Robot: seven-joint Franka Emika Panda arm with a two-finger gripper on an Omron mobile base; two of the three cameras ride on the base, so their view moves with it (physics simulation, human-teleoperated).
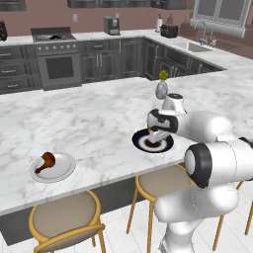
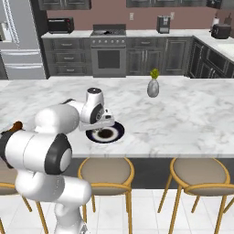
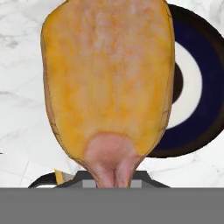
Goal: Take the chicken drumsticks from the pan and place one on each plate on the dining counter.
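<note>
My gripper (image 1: 157,136) hangs over the dark plate (image 1: 167,145) near the front edge of the dining counter (image 1: 99,118) and is shut on the golden-tan drumstick (image 3: 107,83). In the hand view this drumstick hangs bone end toward the fingers, with the dark plate (image 3: 197,87) behind it to the right. From the right base view, the gripper (image 2: 105,126) sits just above the dark plate (image 2: 118,132). The reddish-brown drumstick (image 1: 46,160) lies on the pale plate (image 1: 62,170) at the counter's left. A dark shape on the far stove (image 1: 54,36) is too small to tell as the pan.
A grey vase with a small plant (image 1: 162,88) stands on the counter behind the dark plate. Yellow-rimmed stools (image 1: 64,215) (image 1: 165,180) stand under the counter's front edge. Dark cabinets and an oven (image 2: 109,57) line the back wall.
</note>
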